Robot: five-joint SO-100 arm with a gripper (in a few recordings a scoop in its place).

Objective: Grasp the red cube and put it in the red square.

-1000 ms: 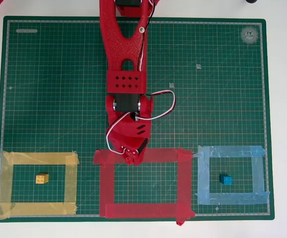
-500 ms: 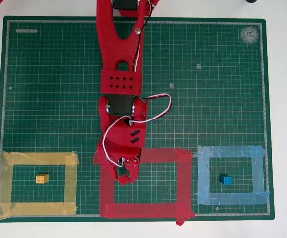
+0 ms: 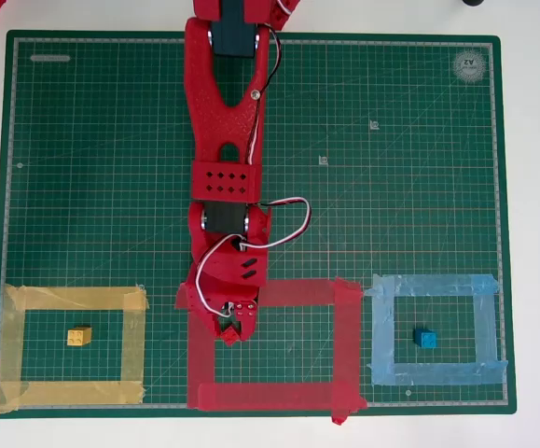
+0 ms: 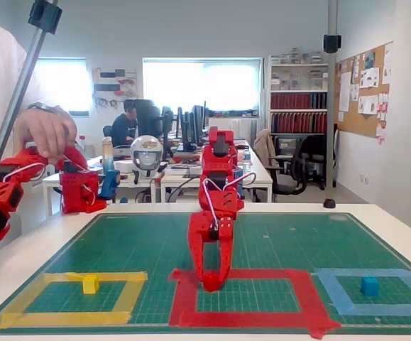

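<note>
The red arm's jaws reach down just inside a corner of the red square (image 3: 270, 396), tips low over the green mat (image 3: 391, 187), a placing pose judging by the task. In the fixed view the jaws narrow to a near-closed pinch around a small red lump at their tips, taken here for the red cube (image 4: 211, 283). Red on red makes its studs and edges hard to read. From overhead the cube (image 3: 229, 334) is a tiny bright nub under the jaws, within the tape outline and near its inner edge. The yellow block (image 3: 79, 336) and the blue block (image 3: 425, 338) sit well apart on either side of the jaws, each in its own taped frame.
</note>
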